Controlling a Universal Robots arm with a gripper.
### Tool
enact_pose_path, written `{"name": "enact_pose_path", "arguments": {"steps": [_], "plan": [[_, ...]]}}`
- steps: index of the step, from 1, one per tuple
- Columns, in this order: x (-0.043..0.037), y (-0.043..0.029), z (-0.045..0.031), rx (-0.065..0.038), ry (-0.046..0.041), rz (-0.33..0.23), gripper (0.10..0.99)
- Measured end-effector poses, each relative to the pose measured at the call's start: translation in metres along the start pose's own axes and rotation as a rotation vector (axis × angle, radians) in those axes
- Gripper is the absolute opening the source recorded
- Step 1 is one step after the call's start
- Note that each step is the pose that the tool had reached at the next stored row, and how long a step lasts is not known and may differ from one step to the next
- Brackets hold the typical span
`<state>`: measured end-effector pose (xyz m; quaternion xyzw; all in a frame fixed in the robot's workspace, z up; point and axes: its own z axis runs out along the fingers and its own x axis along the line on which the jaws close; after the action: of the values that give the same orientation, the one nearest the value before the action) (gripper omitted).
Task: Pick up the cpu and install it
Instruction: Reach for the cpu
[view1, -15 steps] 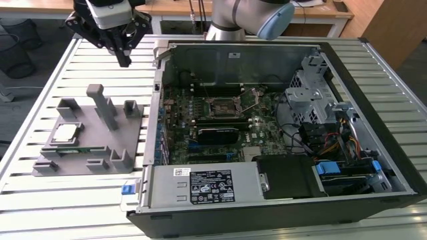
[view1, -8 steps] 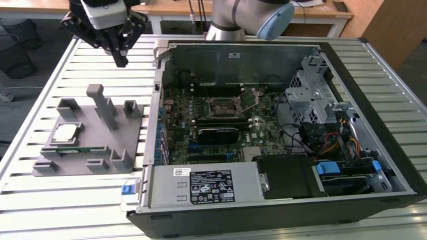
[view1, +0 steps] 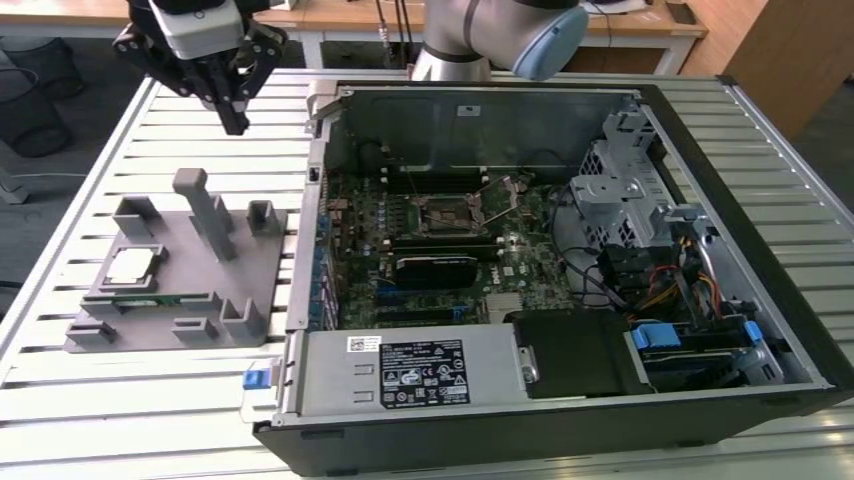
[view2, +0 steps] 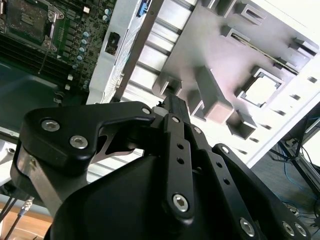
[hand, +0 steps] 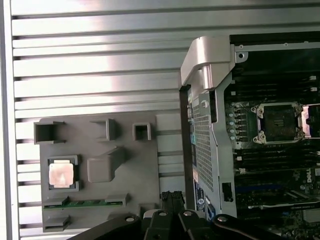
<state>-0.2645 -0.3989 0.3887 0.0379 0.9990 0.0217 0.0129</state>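
Pincer (view1: 236, 122) hangs closed, empty, beyond the grey fixture (view1: 180, 275) where the cpu (view1: 131, 265) lies seated, on the exterior view's left of the computer case (view1: 534, 440). Pick-up stage, seemingly; grasping calls for parted fingers squarely over it.

Counts:
- Robot arm (view1: 494, 35): one, carrying one pincer (view1: 235, 124).
- Slatted metal surface (view1: 134, 150): one.
- Open computer case (view1: 481, 130): one. Inside it, one green motherboard (view1: 360, 220), one processor socket (view1: 451, 210) and one power supply box (view1: 414, 370).
- Grey moulded holder (hand: 142, 170) beside the case: one.
- In the holder: one cpu (hand: 61, 175) and one green memory stick (hand: 82, 203).
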Motion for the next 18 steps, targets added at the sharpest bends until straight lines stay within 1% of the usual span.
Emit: {"name": "enact_pose_path", "arguments": {"steps": [18], "plan": [[0.0132,-0.0010,0.0004,0.000,0.0000,0.000,0.106]]}}
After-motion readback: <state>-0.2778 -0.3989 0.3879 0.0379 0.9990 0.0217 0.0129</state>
